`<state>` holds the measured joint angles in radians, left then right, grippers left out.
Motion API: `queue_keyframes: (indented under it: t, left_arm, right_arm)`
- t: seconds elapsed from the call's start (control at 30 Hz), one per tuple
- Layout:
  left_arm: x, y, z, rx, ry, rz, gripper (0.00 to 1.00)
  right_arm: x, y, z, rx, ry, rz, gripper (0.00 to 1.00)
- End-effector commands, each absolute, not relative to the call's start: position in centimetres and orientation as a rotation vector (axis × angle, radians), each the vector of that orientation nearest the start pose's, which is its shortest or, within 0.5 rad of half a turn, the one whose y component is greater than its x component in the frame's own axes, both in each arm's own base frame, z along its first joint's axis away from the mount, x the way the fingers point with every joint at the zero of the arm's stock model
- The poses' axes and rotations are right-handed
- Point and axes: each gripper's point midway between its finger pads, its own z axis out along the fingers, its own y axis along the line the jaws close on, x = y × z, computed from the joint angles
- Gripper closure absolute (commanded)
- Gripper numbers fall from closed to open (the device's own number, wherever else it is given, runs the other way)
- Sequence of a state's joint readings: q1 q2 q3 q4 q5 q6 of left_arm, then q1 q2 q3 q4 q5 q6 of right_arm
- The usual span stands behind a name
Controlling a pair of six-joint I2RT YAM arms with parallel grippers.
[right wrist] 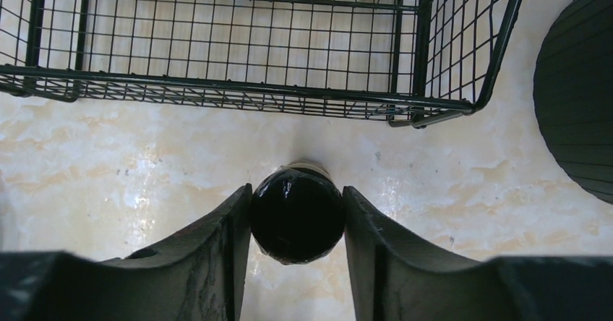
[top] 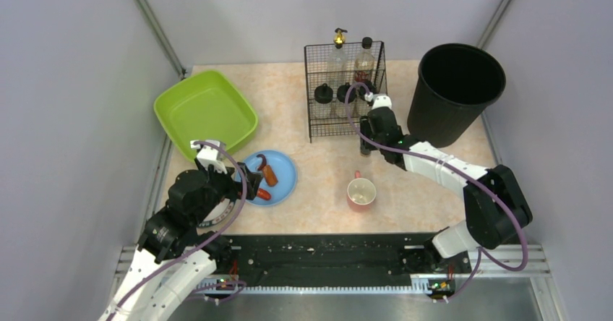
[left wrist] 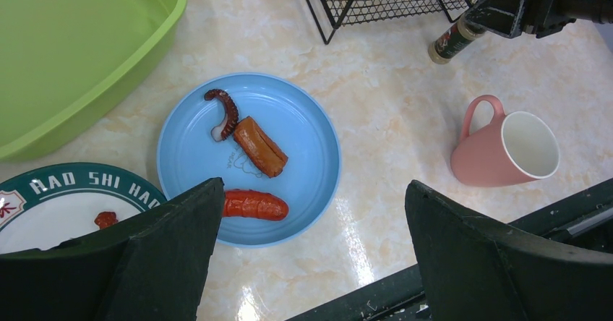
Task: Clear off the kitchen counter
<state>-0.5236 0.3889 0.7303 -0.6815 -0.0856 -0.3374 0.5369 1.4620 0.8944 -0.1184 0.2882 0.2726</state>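
The kitchen counter [top: 318, 183] is beige-pink stone-look laminate. My right gripper [top: 367, 139] is shut on the black cap of a dark bottle [top: 366, 150], just in front of the wire basket [top: 345, 122]. The right wrist view shows the gripper [right wrist: 296, 191] clamped on the cap [right wrist: 297, 216]. In the left wrist view the bottle [left wrist: 452, 40] hangs tilted; I cannot tell if its base touches. My left gripper [top: 248, 189] is open and empty over the near edge of a blue plate [top: 283, 168]. Its jaws [left wrist: 314, 186] stand wide apart.
The blue plate [left wrist: 303, 133] holds a sausage [left wrist: 254, 204], a grilled piece [left wrist: 259, 146] and a tentacle [left wrist: 225, 111]. A green-rimmed white plate [left wrist: 65, 212] lies left of it. Also here: a pink mug [top: 361, 192], a lime-green tub [top: 206, 111], a black bin [top: 455, 93] and a black rail [top: 325, 252].
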Motion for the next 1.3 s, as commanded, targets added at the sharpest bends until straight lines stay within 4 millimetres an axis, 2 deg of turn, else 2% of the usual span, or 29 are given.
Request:
queue_keyframes:
  t: [0.0,0.13,0.33,0.57,0.9,1.07,1.27]
  left_arm:
    - [18.6,-10.6,23.9,0.131,1.904,-0.506,0.01]
    - [18.6,-10.6,23.9,0.129,1.906,-0.502,0.01]
    - [18.6,-10.6,23.9,0.128,1.907,-0.501,0.01]
    - [18.7,-10.5,23.8,0.125,1.911,-0.497,0.01]
    - [18.7,-10.5,23.7,0.124,1.916,-0.495,0.01]
    - [18.7,-10.5,23.7,0.122,1.915,-0.494,0.01]
    - [18.7,-10.5,23.7,0.122,1.916,-0.494,0.01]
  right_arm:
    - [36.5,17.4,11.2,-0.143,2.188,0.112,0.61]
    - [36.4,17.5,11.3,-0.151,2.188,0.109,0.78]
    - [36.0,17.9,12.9,-0.163,2.155,0.129,0.86]
    - [35.3,18.4,16.6,-0.187,2.09,0.16,0.88]
    - [33.9,19.5,23.2,-0.223,1.977,0.221,0.89]
    - [34.0,20.4,26.2,-0.238,1.926,0.261,0.89]
    - [34.5,22.1,28.9,-0.262,1.882,0.321,0.9]
